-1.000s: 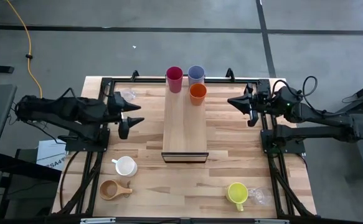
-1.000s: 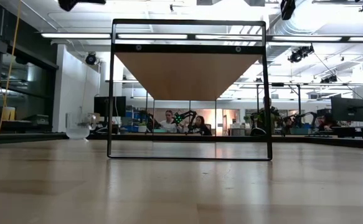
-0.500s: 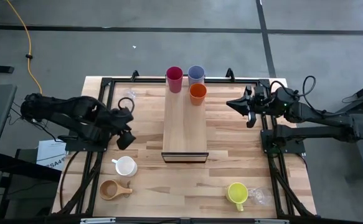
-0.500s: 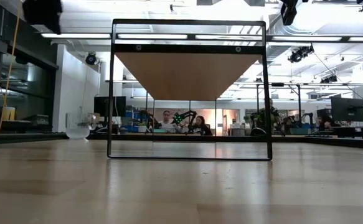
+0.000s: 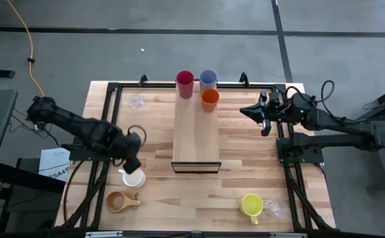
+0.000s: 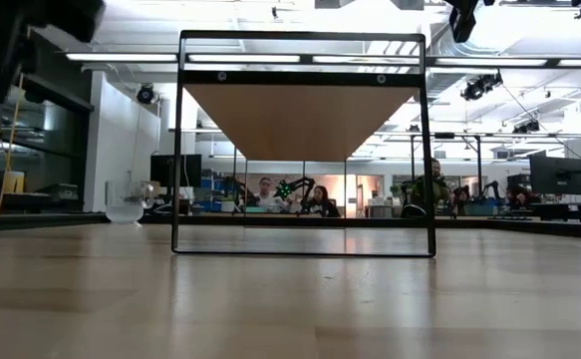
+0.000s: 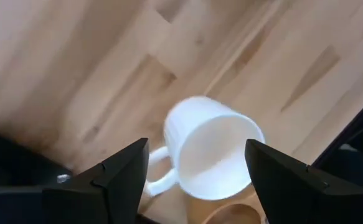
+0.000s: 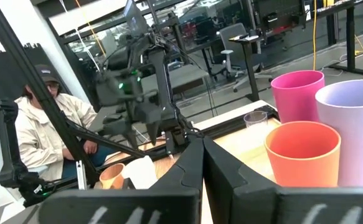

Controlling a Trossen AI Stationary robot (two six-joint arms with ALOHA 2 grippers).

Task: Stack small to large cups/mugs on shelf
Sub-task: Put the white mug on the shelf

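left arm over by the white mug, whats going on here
The left tool is open and poised above the white mug, which stands on the table near the brown wooden cup; nothing is gripped yet. Red, lavender and orange tumblers already stand at the far end of the shelf. The yellow mug waits on the near right. The right tool is shut and parked by the table's right edge.
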